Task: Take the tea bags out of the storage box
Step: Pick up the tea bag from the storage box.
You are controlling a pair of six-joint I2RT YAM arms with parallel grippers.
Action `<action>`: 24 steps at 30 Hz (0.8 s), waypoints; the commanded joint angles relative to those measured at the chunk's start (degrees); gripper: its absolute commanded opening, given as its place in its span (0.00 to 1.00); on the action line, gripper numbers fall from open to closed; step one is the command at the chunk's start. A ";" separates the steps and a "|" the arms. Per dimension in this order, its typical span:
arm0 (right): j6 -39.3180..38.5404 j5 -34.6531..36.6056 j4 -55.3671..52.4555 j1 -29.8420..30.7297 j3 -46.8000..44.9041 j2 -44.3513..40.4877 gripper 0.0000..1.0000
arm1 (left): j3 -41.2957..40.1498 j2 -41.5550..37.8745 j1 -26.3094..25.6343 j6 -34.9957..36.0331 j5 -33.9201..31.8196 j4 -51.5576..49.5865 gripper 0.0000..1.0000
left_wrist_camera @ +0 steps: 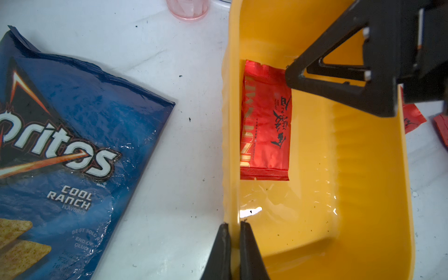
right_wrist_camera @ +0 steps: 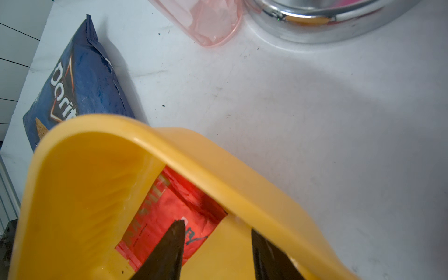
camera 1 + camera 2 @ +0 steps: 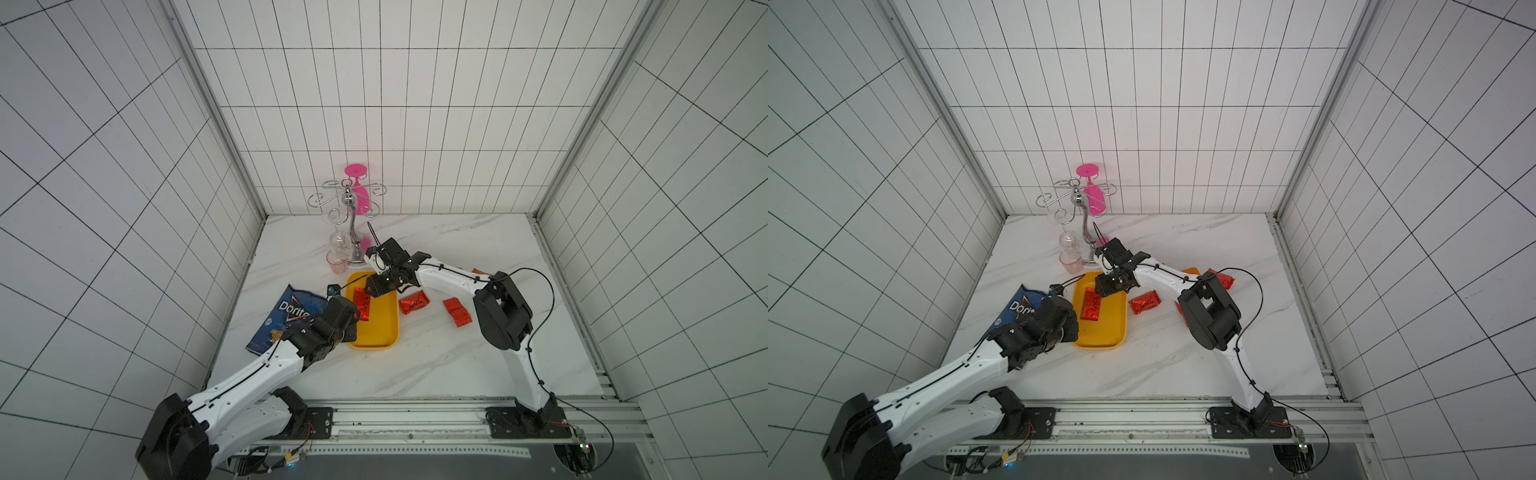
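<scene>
The yellow storage box [image 3: 380, 328] [image 3: 1104, 328] lies mid-table with one red tea bag [image 3: 362, 305] [image 1: 264, 126] along its left wall. My left gripper [image 1: 234, 226] [image 3: 351, 326] is shut on that wall near the box's near end. My right gripper [image 2: 217, 226] [image 3: 372, 291] hangs open inside the box's far end, one finger over the tea bag [image 2: 167, 208], the other by the box's far wall [image 2: 218, 177]. Two red tea bags [image 3: 414, 302] [image 3: 457, 312] lie on the table right of the box. Another red one [image 3: 1223, 279] and an orange one [image 3: 1191, 271] show behind the right arm.
A blue Doritos bag [image 3: 286, 320] lies left of the box, partly under my left arm. A chrome glass rack [image 3: 351, 224] with a pink wine glass [image 3: 359, 193] stands beyond the box. A small pink cup [image 3: 336, 262] sits at its foot.
</scene>
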 commanded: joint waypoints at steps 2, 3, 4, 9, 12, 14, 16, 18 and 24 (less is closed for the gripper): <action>-0.37 -2.41 -1.28 -0.10 3.88 3.12 0.47 | -0.25 -0.28 -0.20 0.38 -0.42 1.40 0.00; -0.20 -2.79 -1.25 -0.06 4.19 3.58 0.46 | -0.21 -0.19 -0.22 0.38 -0.40 1.37 0.00; -0.01 -3.10 -1.22 -0.05 4.41 3.86 0.46 | -0.17 -0.11 -0.23 0.38 -0.44 1.37 0.00; 0.26 -3.66 -1.31 0.27 4.17 4.75 0.42 | -0.08 0.16 -0.25 0.38 -0.42 1.37 0.00; 0.27 -4.28 -1.32 0.28 3.94 5.26 0.37 | -0.06 0.25 -0.17 0.45 -0.39 1.37 0.00; 0.35 -4.77 -1.31 0.25 4.03 5.40 0.32 | -0.07 0.34 -0.20 0.46 -0.36 1.37 0.00; 0.53 -5.43 -1.32 0.25 4.28 5.62 0.26 | -0.05 0.42 -0.16 0.46 -0.35 1.37 0.00; 0.75 -6.01 -1.03 0.32 4.47 5.64 0.19 | -0.03 0.42 -0.19 0.46 -0.27 1.37 0.00; 0.28 -5.88 -0.88 0.29 4.71 4.84 0.01 | -0.07 0.42 -0.17 0.46 -0.31 1.37 0.00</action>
